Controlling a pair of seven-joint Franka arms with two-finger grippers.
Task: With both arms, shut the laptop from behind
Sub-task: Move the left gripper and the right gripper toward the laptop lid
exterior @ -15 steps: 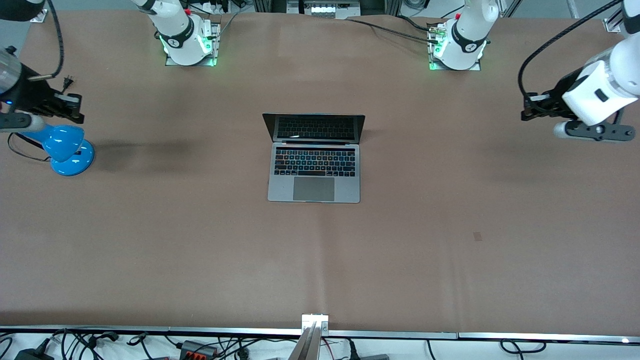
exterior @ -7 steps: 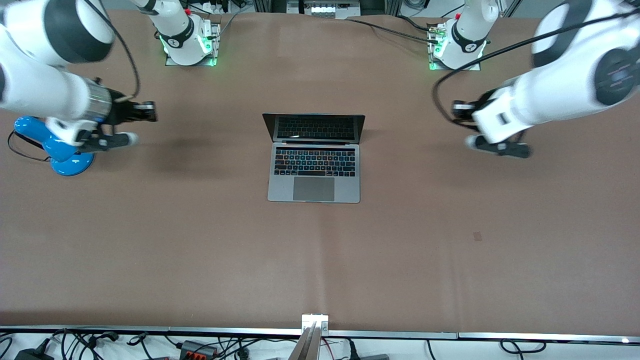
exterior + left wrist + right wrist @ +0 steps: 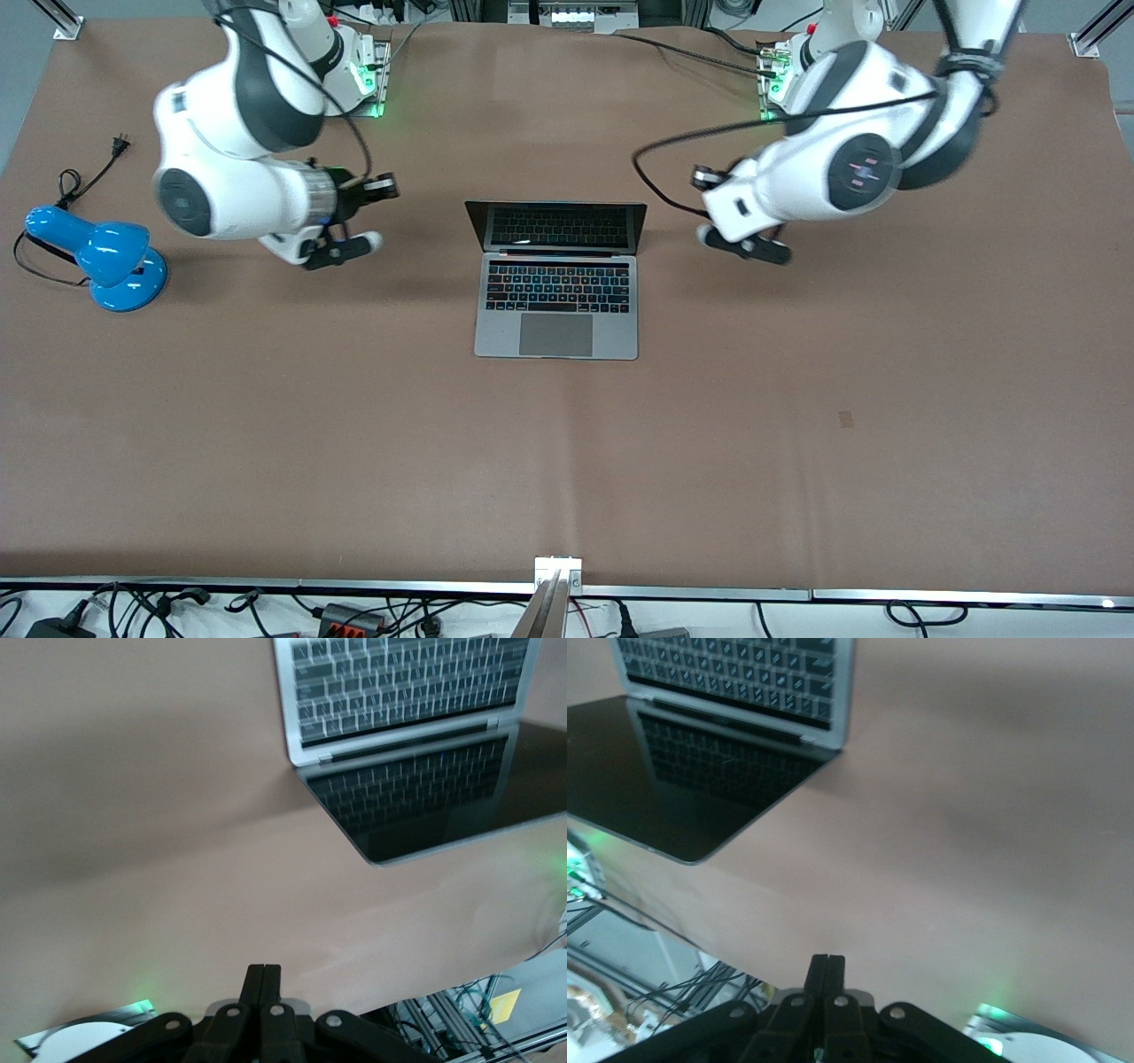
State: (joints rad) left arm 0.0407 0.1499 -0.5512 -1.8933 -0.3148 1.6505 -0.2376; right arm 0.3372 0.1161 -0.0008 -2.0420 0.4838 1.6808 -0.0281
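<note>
The grey laptop [image 3: 556, 301] stands open in the middle of the table, its dark screen [image 3: 558, 225] upright and facing the front camera. My right gripper [image 3: 383, 189] is shut and empty, high over the table beside the laptop's screen edge toward the right arm's end. My left gripper [image 3: 702, 177] is shut and empty, beside the screen toward the left arm's end. Neither touches the laptop. The left wrist view shows the laptop's keyboard [image 3: 407, 687] and screen [image 3: 443, 806] ahead of the shut fingers [image 3: 263, 979]. The right wrist view shows the keyboard [image 3: 735, 678] ahead of the shut fingers [image 3: 827, 970].
A blue desk lamp [image 3: 106, 257] lies toward the right arm's end of the table, its black cord and plug [image 3: 115, 142] trailing farther from the front camera. The arm bases [image 3: 341, 84] [image 3: 802, 93] glow green. Brown table cover [image 3: 567, 443] spreads around the laptop.
Both arms have swung in from the table's ends toward the laptop, each gripper now close beside the screen. The right arm no longer covers the lamp. The laptop has not moved.
</note>
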